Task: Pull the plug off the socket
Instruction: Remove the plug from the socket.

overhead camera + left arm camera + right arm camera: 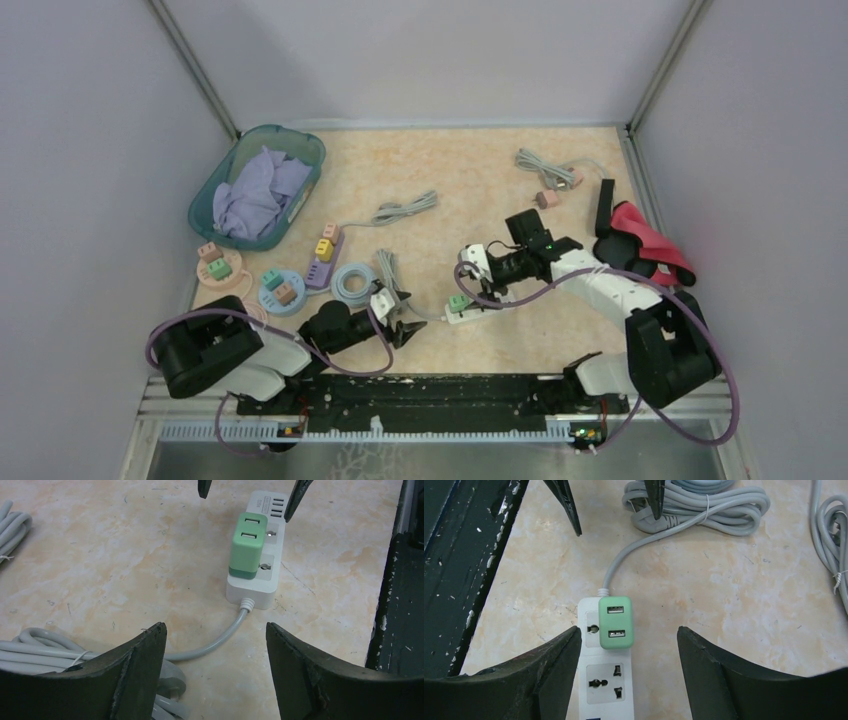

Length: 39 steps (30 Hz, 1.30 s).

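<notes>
The green plug (246, 542) sits in the white power strip (265, 577), close beside the black rail (400, 605). On the other side I have open marbled tabletop (100, 555). The plug is a smooth rounded block with its USB slots facing up. The strip's long axis runs between my claws, its grey cord (220, 640) toward the left gripper (215, 630). Left gripper and right gripper (626, 635) both gape wide and hold nothing.

Top camera looks down; wrist cameras (close, opposed) share the power strip (270, 575).
</notes>
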Tool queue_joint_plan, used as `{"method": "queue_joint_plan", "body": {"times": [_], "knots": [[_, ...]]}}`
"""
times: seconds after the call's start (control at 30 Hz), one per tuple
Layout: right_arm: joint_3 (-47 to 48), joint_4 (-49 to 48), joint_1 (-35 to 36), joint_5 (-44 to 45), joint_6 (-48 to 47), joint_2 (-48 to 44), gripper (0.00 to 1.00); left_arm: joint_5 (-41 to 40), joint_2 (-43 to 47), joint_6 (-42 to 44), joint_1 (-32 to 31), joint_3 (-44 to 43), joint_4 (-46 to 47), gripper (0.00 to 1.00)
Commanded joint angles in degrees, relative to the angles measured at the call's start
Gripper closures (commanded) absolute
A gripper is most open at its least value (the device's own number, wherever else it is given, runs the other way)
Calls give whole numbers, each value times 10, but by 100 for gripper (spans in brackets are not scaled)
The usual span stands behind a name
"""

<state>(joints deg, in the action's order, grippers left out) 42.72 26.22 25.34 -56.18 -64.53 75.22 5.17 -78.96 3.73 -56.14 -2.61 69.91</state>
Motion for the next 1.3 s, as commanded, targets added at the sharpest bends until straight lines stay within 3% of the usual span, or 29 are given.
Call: {"method": "queue_joint_plan", "body": {"times": [0.0,0.4,0.63,0.77,1.03,1.27], "knots": [[-2,-17,26,25,-7,14,30,15,-25,-8,2,1,53,22],[13,-14,87,90,-11,56,54,84,-78,8,2,-29,68,21],[23,-6,93,91,-17,57,81,119,-153,18,1,-76,89,19],[23,-12,93,93,-12,50,93,117,-211,40,0,-89,150,11],[23,-18,93,92,-3,48,97,133,-329,40,-3,-99,294,9],[23,-19,93,90,0,49,98,111,-357,32,-10,-132,268,14]]}}
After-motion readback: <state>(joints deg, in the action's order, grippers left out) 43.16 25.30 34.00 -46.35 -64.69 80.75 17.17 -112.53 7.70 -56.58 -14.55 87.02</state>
